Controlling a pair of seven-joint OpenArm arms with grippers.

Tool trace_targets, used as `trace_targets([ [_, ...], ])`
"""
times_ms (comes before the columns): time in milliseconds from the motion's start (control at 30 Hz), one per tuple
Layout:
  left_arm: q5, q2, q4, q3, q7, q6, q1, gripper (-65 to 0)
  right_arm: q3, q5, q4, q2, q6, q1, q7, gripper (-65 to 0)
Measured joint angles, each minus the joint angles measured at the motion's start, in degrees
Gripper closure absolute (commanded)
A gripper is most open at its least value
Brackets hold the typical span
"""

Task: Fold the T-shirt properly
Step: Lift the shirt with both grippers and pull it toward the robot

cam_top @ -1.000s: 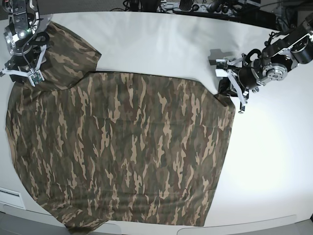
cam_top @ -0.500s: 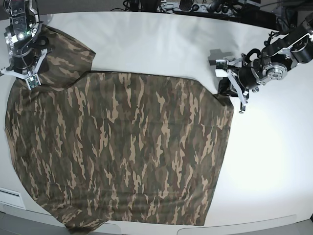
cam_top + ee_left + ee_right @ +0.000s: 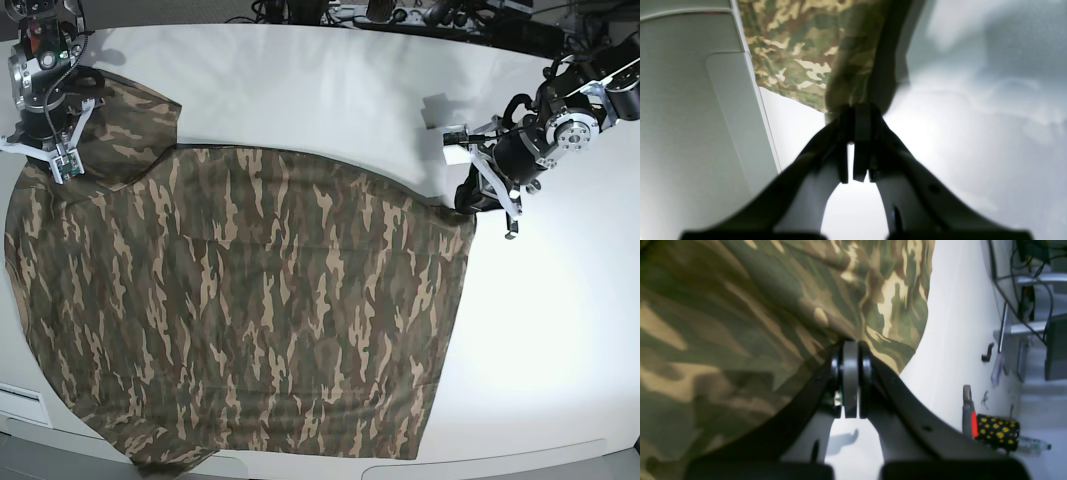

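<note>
I saw the T-shirt (image 3: 250,310) held up by its far side, its near hem overhanging the table (image 3: 320,90) edge, with bare white room far and right. My left gripper (image 3: 478,190) pinched its right corner; my right gripper (image 3: 55,150) clamped the far-left sleeve.

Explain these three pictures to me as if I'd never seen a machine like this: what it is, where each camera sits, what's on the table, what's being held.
This is a robot with two arms, each ending in a claw. One picture looks down from above; the other two come from small cameras mounted on the arms' wrists, looking along each claw. A large camouflage T-shirt is held up by its far side, the rest still on a white table. The right claw, on the left of the overhead picture, is shut on the shirt near one top corner; its wrist view shows cloth pinched between the pads. The left claw is shut on the opposite top corner, with the fabric edge caught at its tips.
</note>
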Motion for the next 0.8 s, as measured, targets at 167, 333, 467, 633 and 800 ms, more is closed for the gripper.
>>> trace_targets([
  [167,0.02,-3.23,3.26,0.00,1.07,1.97,1.31,0.0,0.00,-0.42,5.25,0.02,0.46,-4.81,-0.02,0.0],
  [333,0.26,-4.57,5.38,-0.02,2.36,2.08,4.33,0.0,0.00,-4.44,7.65,0.13,0.57,-8.22,0.15,0.0],
  [467,4.33,-5.44,6.84,-0.02,3.78,2.29,8.11,0.0,0.00,-4.66,8.11,0.15,0.74,-10.56,0.17,0.0],
  [633,9.16,-6.19,8.72,-0.02,6.99,5.35,12.50,0.0,0.00,-7.56,8.17,0.17,-0.59,-13.07,0.17,0.0],
  [800,13.84,-6.67,9.90,-0.07,9.73,7.34,15.91,0.0,0.00,-8.98,9.86,0.20,-2.32,-15.10,-1.14,0.0],
])
